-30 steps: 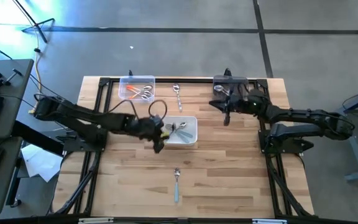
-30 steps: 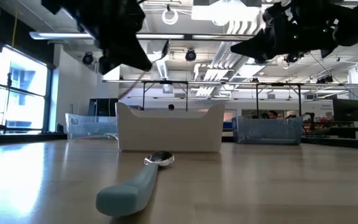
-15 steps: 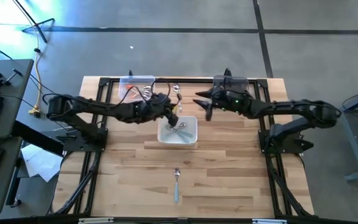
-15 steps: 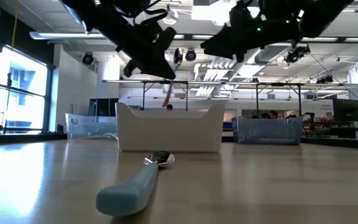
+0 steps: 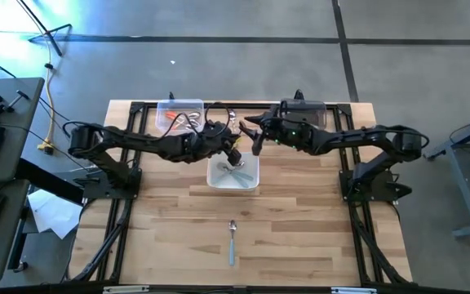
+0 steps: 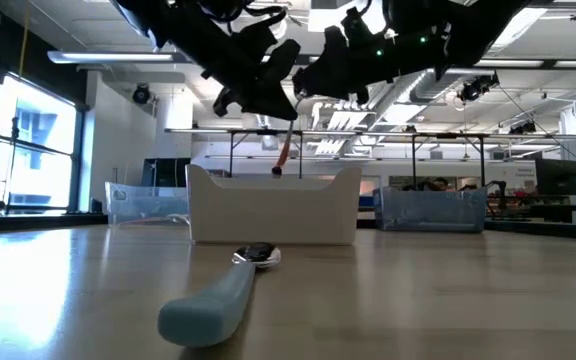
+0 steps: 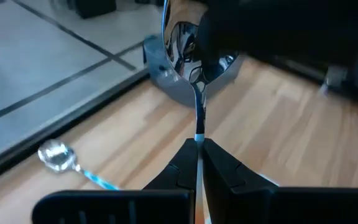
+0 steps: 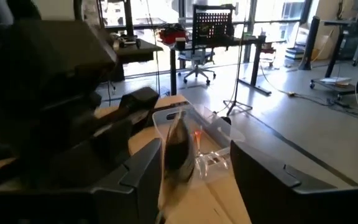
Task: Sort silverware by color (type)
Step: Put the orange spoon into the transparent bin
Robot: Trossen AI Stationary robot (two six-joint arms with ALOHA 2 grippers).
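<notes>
I have the left tool (image 5: 233,151) clamped on an orange-handled spoon (image 6: 284,152), held in the air above the white bin (image 5: 252,181) mid-surface. My right tool (image 5: 251,139) stands half open and holds nothing, just beside the left one. A blue-handled spoon (image 5: 232,242) lies alone on the surface (image 5: 300,229), nearer the front edge

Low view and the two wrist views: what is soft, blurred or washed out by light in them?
Low view: the nearest spoon is soft along its blue handle, both arms are backlit silhouettes, and the window at left is blown out. Left wrist view: the right gripper is a dark motion smear; the held spoon and the spoon on the table stay fairly crisp. Right wrist view: the spoon bowl between its fingers is blurred.
</notes>
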